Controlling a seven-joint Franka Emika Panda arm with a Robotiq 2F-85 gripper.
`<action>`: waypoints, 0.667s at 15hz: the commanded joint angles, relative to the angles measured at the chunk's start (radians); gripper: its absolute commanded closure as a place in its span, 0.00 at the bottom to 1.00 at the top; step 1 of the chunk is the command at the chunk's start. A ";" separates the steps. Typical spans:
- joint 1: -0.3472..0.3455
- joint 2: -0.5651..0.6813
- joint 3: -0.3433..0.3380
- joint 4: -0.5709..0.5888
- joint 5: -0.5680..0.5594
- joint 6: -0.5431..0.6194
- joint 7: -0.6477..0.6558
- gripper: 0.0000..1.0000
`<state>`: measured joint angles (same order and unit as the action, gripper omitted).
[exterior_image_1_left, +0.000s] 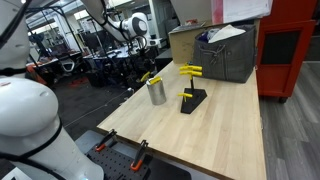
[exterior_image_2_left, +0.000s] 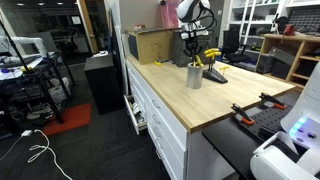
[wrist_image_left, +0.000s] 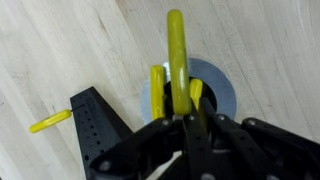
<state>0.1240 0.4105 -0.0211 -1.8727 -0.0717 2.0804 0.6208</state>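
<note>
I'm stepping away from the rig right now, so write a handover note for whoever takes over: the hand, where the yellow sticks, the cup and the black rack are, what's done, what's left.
Hand: shut on a long yellow stick, right over the grey cup.
Things: the cup stands upright on the wooden table, beside the black rack. Two shorter yellow sticks stand in the cup. Several yellow sticks sit in the rack.
Done: two sticks are in the cup.
Left: the held stick is not yet released. Whether its tip is inside the cup cannot be told.
</note>
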 joint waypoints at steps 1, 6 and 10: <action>0.021 0.007 -0.003 0.026 0.011 -0.039 0.034 0.63; 0.014 -0.027 -0.002 0.013 0.031 -0.051 0.016 0.33; -0.004 -0.044 -0.005 0.009 0.041 -0.075 -0.005 0.03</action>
<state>0.1339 0.3990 -0.0228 -1.8578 -0.0567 2.0510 0.6336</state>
